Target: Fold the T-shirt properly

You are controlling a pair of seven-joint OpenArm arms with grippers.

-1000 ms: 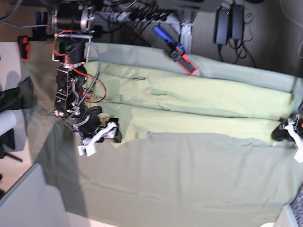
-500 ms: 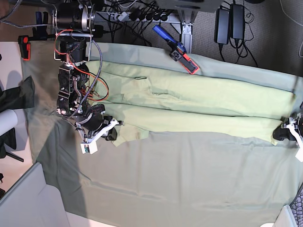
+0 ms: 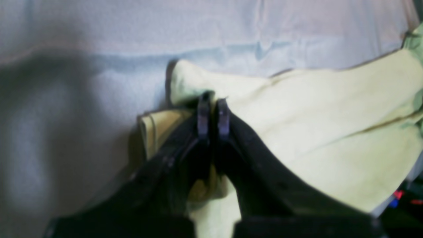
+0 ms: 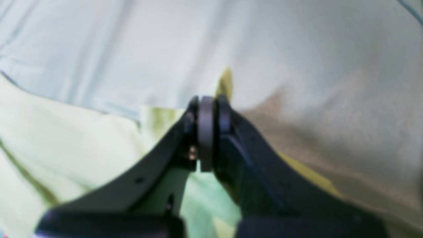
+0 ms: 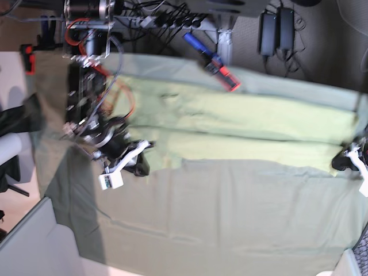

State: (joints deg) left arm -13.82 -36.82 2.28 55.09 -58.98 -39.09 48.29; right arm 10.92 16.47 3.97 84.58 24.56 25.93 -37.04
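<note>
The light yellow-green T-shirt (image 5: 241,123) lies stretched out sideways across the grey-green table cloth (image 5: 230,218). My right gripper (image 5: 140,167) is at the shirt's left end. In the right wrist view its fingers (image 4: 207,114) are pressed together, with T-shirt (image 4: 66,138) fabric bunched around them and a tip of cloth poking up past them. My left gripper (image 5: 340,163) is at the shirt's right end by the table's edge. In the left wrist view this gripper (image 3: 213,110) is shut on a doubled-over edge of the T-shirt (image 3: 314,125).
A red and blue tool (image 5: 221,72) lies at the back edge of the cloth. Behind the table are cables and two black power bricks (image 5: 276,29). A dark object (image 5: 20,118) sits off the table's left side. A pale surface (image 5: 40,247) lies at the near left corner.
My right gripper, open a second ago beside the shirt's left end, has closed on that edge. The left gripper has stayed put at the right end.
</note>
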